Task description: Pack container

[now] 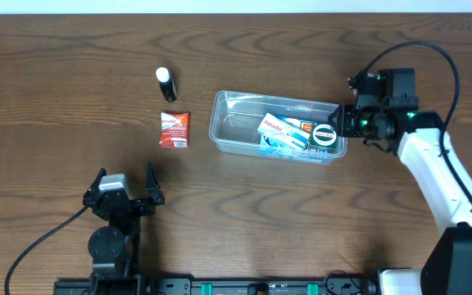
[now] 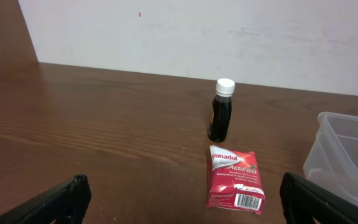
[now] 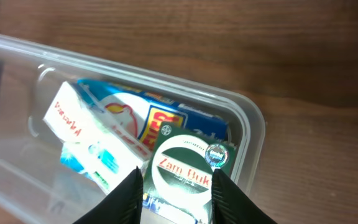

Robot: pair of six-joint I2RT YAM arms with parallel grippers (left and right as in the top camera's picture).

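The clear plastic container (image 1: 234,123) lies at the table's middle and holds a white-and-blue box (image 1: 279,129), an orange-and-blue box (image 1: 305,127) and a green Zam-Buk box. My right gripper (image 1: 334,131) is empty and closing above the green Zam-Buk box (image 1: 325,135) in the container's right end; in the right wrist view the box (image 3: 182,171) lies in the container below the fingers (image 3: 176,193). My left gripper (image 1: 125,197) is open and empty near the front left, also seen in the left wrist view (image 2: 179,199). A red Panadol box (image 1: 174,129) (image 2: 235,179) and a dark bottle with a white cap (image 1: 165,83) (image 2: 221,111) lie left of the container (image 2: 347,155).
Black cables run from both arms along the table's front and right. The wood table (image 1: 56,98) stretches wide to the left. A pale wall (image 2: 229,37) stands behind the table.
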